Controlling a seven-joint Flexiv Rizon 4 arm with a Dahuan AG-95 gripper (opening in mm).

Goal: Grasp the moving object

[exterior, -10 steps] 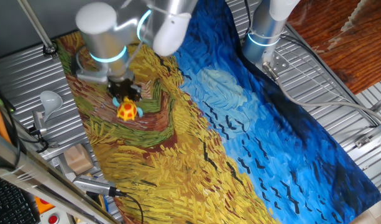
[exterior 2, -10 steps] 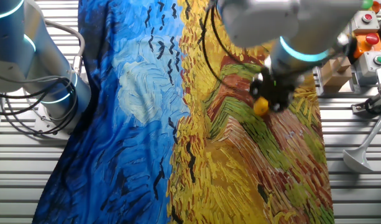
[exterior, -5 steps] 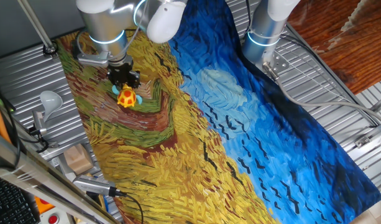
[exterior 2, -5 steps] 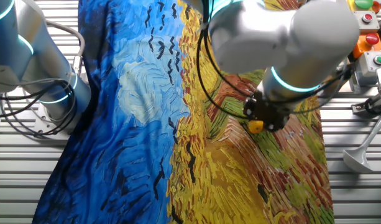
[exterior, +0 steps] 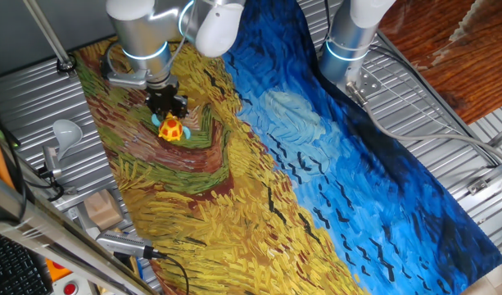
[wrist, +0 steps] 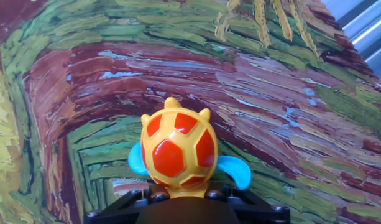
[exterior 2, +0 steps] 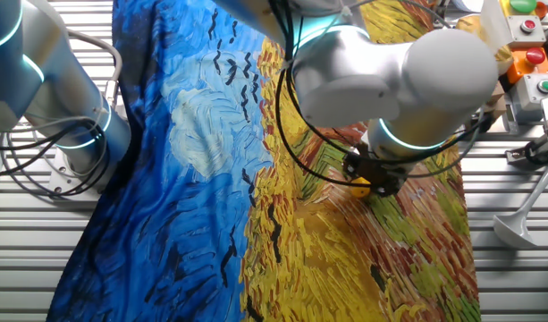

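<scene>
Your hand (exterior: pixel 166 111) hangs low over the painted cloth (exterior: pixel 259 164) that covers the surface (exterior: pixel 38 90), at the far brown-and-green swirl of the print. The toy figure (exterior: pixel 171 129) sits right at the tip of the hand, on its near side in one fixed view, with its yellow shell and red-orange patches plain to see. In the other fixed view the bulky silver arm (exterior 2: pixel 390 76) covers the upper right part of the scene, and you only get a sliver of yellow from the toy figure (exterior 2: pixel 359 187) peeking out beside the black hand (exterior 2: pixel 374 175). The hand view puts the toy figure (wrist: pixel 178 149) dead centre and very close, shell toward you, with teal flippers out to both sides and the dark body of the hand at the bottom edge just touching or overlapping its lower rim. You cannot tell from any view whether the fingers are spread or pressed on the toy, since the fingertips themselves do not show. Off the cloth, a tan wooden block (exterior: pixel 101 209) lies near the front left corner, well apart from the toy.
</scene>
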